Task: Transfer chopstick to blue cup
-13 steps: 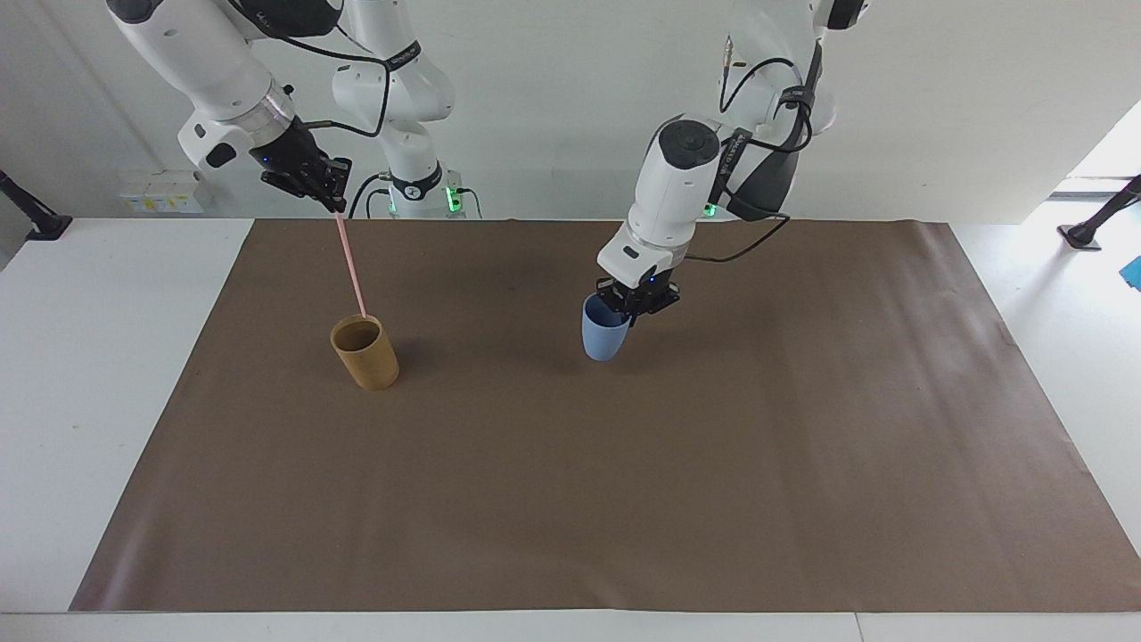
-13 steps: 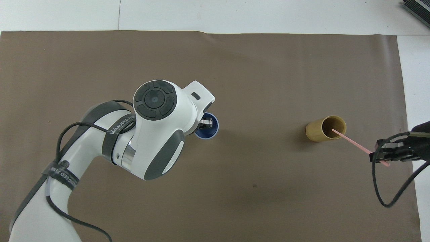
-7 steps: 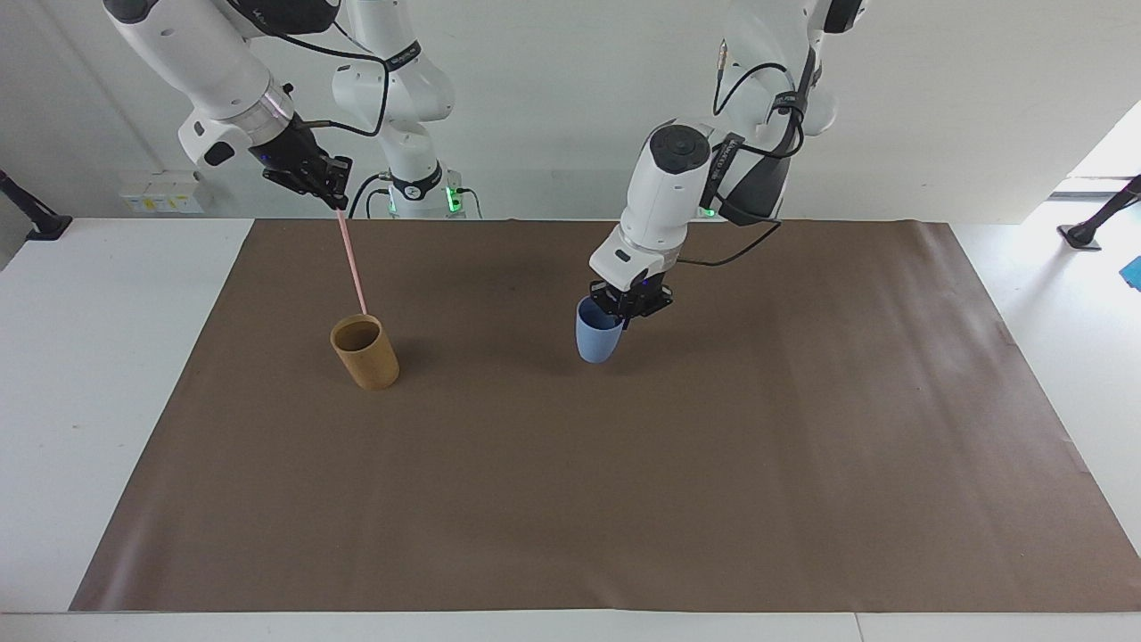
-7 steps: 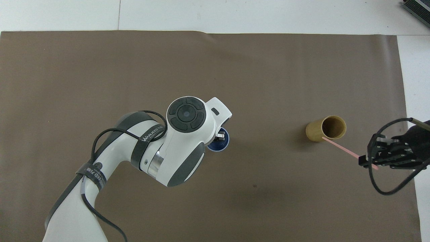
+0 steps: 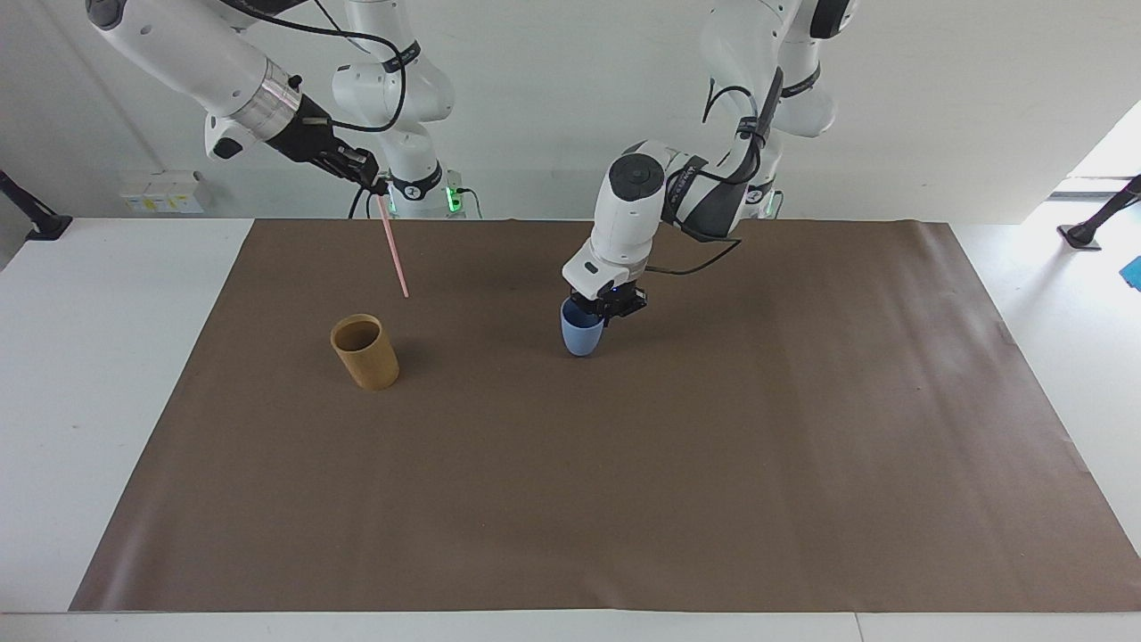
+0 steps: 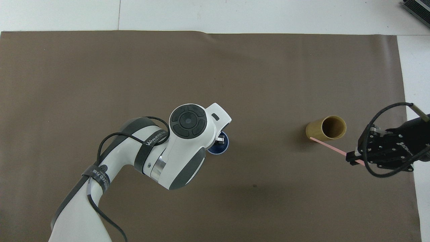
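Observation:
My right gripper [image 5: 374, 185] is shut on the top end of the pale-pink chopstick [image 5: 394, 251], which hangs slanted in the air with its lower tip clear of the tan cup. From above, the chopstick [image 6: 331, 148] runs from my right gripper [image 6: 352, 158] toward that cup's side. My left gripper [image 5: 609, 314] is shut on the rim of the light-blue cup [image 5: 579, 337], one finger inside it, low at the mat near the table's middle. In the overhead view the blue cup [image 6: 219, 149] shows only partly under the left arm's wrist.
A tan-brown cylindrical cup [image 5: 365, 350] stands upright and empty on the brown mat [image 5: 624, 499], toward the right arm's end. White tabletop [image 5: 107, 357] borders the mat on both ends.
My right gripper has lifted the chopstick a little higher and swung it toward the table's middle. My left gripper has carried the blue cup a little toward the right arm's end.

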Available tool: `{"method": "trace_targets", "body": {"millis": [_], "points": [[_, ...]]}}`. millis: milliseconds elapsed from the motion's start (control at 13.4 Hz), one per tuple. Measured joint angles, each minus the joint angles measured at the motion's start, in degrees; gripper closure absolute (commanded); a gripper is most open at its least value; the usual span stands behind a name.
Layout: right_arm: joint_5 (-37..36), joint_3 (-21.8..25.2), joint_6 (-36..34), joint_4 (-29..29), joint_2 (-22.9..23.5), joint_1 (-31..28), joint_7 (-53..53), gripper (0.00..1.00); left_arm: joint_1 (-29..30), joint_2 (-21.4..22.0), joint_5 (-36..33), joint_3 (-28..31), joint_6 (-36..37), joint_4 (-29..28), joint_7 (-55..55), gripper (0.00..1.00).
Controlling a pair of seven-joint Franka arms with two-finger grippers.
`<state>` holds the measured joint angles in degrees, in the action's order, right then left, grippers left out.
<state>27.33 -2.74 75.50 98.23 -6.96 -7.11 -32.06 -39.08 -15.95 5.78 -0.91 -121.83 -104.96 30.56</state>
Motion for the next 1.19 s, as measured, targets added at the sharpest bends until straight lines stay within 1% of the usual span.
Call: {"method": "trace_targets", "body": {"millis": [372,1191], "points": [[2.6,0.0,1.2,0.0,0.3,0.0,-4.3,1.00,0.0,0.0,0.0,0.0,-1.4,-0.7,1.5,1.00],[2.8,0.0,1.2,0.0,0.3,0.0,-4.4,1.00,-0.8,0.0,0.0,-0.2,-3.1,-1.6,1.8,1.00]]}}
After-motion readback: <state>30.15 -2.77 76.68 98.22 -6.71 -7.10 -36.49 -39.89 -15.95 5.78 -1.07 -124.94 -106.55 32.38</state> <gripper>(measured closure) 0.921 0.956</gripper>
